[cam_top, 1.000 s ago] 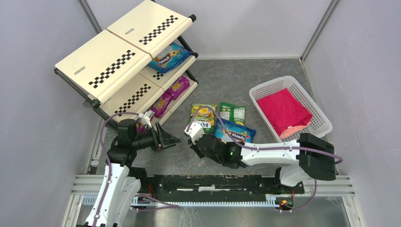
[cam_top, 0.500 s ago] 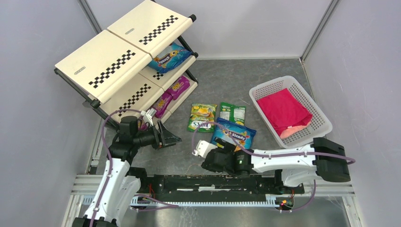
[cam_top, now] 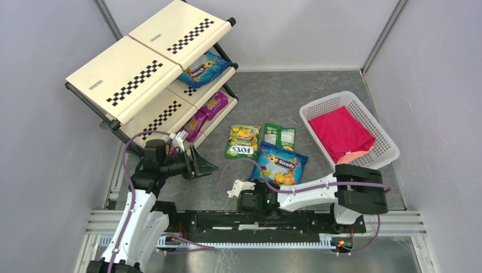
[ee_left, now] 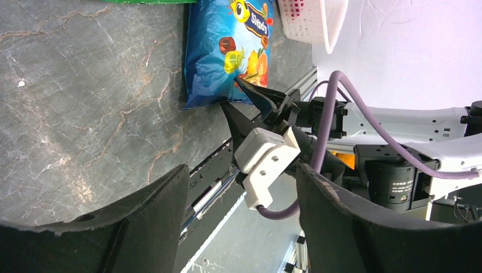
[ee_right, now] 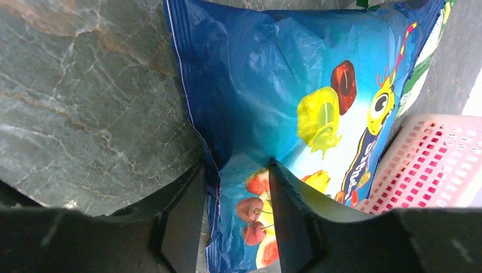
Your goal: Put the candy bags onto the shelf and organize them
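Note:
The shelf (cam_top: 133,79) stands at the back left, with a blue candy bag (cam_top: 202,69) on an upper tier and three magenta-purple bags (cam_top: 216,104) lower down. A green-yellow bag (cam_top: 242,141), a green bag (cam_top: 279,135) and a blue fruit bag (cam_top: 279,166) lie flat on the floor. My right gripper (ee_right: 236,170) is open, its fingers straddling the blue fruit bag's (ee_right: 295,91) near corner. Its left finger sits at the bag's edge. My left gripper (cam_top: 202,165) hovers open and empty near the shelf's foot, facing the right gripper (ee_left: 250,105).
A white lattice basket (cam_top: 386,151) holding a pink-red folded cloth (cam_top: 341,133) stands at the right. The black rail (cam_top: 256,219) with the arm bases runs along the near edge. Grey walls close in on both sides.
My right arm has drawn back from the green-yellow bag to the blue fruit bag's near corner; its jaws spread wide, then narrowed. The left gripper opened slightly and stayed put.

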Robot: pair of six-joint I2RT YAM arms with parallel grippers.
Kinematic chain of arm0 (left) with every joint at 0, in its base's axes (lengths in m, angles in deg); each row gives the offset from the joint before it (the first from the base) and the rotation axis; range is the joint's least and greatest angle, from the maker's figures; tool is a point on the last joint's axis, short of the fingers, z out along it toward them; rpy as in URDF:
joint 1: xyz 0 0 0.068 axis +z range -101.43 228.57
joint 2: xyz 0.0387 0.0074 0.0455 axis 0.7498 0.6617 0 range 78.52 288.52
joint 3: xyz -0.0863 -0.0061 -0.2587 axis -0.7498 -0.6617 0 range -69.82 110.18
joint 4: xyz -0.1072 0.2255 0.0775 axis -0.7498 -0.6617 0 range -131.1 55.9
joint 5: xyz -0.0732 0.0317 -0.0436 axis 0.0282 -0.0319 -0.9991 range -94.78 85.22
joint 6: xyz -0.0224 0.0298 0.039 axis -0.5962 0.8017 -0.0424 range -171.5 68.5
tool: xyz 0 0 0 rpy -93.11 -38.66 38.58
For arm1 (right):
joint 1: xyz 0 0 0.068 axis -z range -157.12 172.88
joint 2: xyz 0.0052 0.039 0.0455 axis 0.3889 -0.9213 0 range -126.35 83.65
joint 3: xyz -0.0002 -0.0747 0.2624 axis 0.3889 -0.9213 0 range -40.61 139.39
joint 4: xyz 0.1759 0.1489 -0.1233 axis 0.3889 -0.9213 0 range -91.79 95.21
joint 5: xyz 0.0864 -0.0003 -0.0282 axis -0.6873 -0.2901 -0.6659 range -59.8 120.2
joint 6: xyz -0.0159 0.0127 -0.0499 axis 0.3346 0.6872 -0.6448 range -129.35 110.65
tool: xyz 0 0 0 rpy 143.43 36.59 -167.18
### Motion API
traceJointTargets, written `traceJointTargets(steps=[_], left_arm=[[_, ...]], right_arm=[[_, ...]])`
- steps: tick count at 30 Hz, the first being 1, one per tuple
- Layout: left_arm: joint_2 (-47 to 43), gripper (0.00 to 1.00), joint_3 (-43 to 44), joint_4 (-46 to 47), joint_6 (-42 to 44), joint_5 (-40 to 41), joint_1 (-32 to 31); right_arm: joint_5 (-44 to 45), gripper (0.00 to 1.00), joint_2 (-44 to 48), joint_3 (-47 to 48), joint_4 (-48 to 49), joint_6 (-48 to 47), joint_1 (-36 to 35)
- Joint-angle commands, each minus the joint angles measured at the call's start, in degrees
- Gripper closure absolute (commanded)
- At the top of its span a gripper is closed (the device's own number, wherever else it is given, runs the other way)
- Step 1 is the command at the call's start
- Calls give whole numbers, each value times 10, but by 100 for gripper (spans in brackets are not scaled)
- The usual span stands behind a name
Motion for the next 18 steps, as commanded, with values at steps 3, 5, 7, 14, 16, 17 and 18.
traceJointTargets(steps=[3,5,7,14,16,17,18], left_arm=[[-2,24,17,-11,-6,3,6],[-5,23,17,-12,-8,1,6],[-9,22,18,-11,-11,1,6],[-8,21,16,-8,-13,1,6],[-7,21,13,-7,-13,0,6],[-7,20,12,-7,-13,0,6],[-8,20,10,-7,-13,-2,6]], right_arm=[[33,66,-29,7,42,11,-4],[38,83,-27,6,50,18,-5],[50,93,-16,6,61,19,-7],[40,100,70,-9,167,-47,-8],[8,100,100,-24,228,-73,-7],[-8,100,111,-30,251,-90,-7],[-25,100,121,-34,275,-103,-7]])
